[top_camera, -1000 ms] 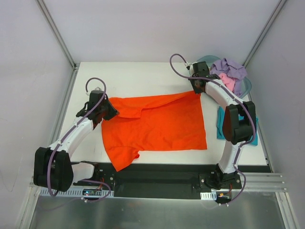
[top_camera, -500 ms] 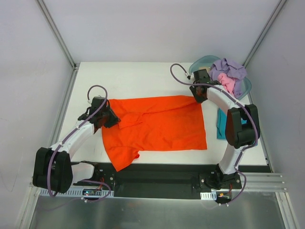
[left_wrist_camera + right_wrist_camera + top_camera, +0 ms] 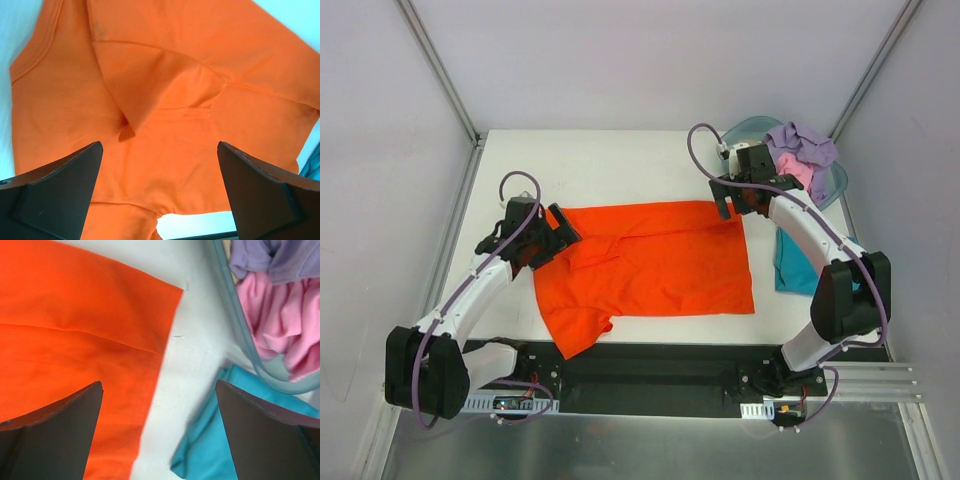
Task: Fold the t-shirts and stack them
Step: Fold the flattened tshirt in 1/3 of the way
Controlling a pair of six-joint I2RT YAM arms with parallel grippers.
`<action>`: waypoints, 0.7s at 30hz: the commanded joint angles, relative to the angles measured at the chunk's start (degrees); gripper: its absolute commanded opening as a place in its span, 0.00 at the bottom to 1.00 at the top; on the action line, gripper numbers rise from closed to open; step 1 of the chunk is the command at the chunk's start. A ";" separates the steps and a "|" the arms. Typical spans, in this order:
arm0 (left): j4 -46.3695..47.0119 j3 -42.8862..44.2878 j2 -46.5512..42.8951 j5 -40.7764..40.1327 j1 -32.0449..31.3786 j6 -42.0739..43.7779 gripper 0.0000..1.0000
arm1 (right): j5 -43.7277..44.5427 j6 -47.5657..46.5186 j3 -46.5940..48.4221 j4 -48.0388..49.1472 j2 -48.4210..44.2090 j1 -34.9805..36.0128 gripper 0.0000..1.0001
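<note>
On the table (image 3: 620, 165) the orange t-shirt (image 3: 650, 265) lay partly folded, rumpled near its left sleeve. Left gripper (image 3: 563, 238) and right gripper (image 3: 730, 205) hung over its far corners, jaws wide, empty — cloth looked limp and light, so I'd pinch hem corners.

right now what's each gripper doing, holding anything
Left gripper: open, holding nothing, over the orange t-shirt.
Right gripper: open, holding nothing.

Left claw (image 3: 157, 145) and right claw (image 3: 157, 384) gape wide.
</note>
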 commanded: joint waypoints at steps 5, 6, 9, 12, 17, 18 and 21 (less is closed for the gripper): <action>-0.39 10.17 10.50 1.24 -0.23 2.75 0.99 | -6.41 18.75 0.96 1.81 -0.05 -1.25 0.97; -0.39 12.10 11.57 1.94 -0.23 3.01 0.99 | -7.11 24.43 0.52 1.90 0.13 -1.87 0.97; -0.39 13.52 14.47 6.95 -0.23 3.37 0.99 | -8.96 34.81 -1.76 2.17 -0.31 -4.94 0.97; -0.48 10.73 14.48 6.95 -0.23 2.58 0.99 | -8.35 40.90 -5.27 2.78 -1.97 -7.32 0.97; -0.39 4.66 11.67 6.25 -0.23 0.64 0.99 | -13.43 51.63 -10.55 8.66 -2.77 -10.22 0.99; -0.30 3.43 11.66 5.82 -0.23 0.38 0.98 | -14.05 52.86 -12.12 9.89 -2.51 -10.48 0.99; 0.05 2.89 13.07 6.77 -0.23 -0.06 0.91 | -16.68 57.53 -13.37 14.28 -0.93 -11.01 0.95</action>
